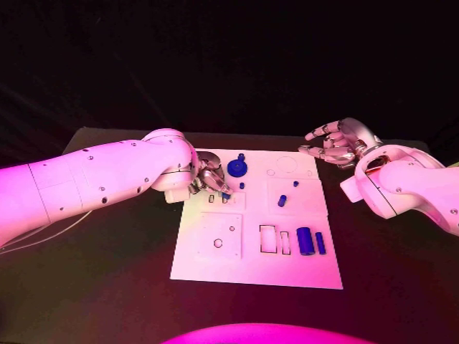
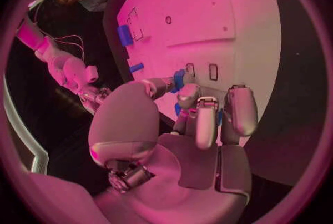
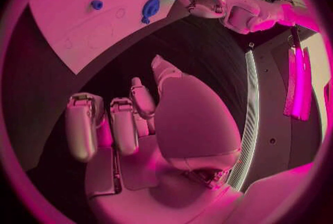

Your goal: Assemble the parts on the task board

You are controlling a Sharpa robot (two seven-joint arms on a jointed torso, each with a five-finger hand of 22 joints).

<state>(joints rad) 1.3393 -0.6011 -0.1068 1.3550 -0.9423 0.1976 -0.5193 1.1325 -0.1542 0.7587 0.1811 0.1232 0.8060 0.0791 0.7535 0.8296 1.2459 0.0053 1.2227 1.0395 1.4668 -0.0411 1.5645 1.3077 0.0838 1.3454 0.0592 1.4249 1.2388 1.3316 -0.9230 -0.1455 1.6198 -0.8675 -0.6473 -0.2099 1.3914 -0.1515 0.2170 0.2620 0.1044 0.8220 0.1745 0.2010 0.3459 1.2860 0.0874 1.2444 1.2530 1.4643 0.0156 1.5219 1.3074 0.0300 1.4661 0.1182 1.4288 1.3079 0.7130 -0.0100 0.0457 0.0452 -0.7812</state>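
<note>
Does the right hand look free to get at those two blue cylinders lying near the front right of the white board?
Probably yes. The right hand hovers off the task board, holding nothing, and nothing covers the blue cylinders.

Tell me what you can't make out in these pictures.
- Part in the left hand: its fingers cover most of it in the left wrist view; its shape is unclear.
- Head view: the left hand hides the board beneath it.
- Small parts: too small to tell seated or loose.

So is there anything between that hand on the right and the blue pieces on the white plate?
Nothing visible. The right hand hangs open beyond the task board's far right corner, with bare table and board between it and the nearest blue part.
</note>
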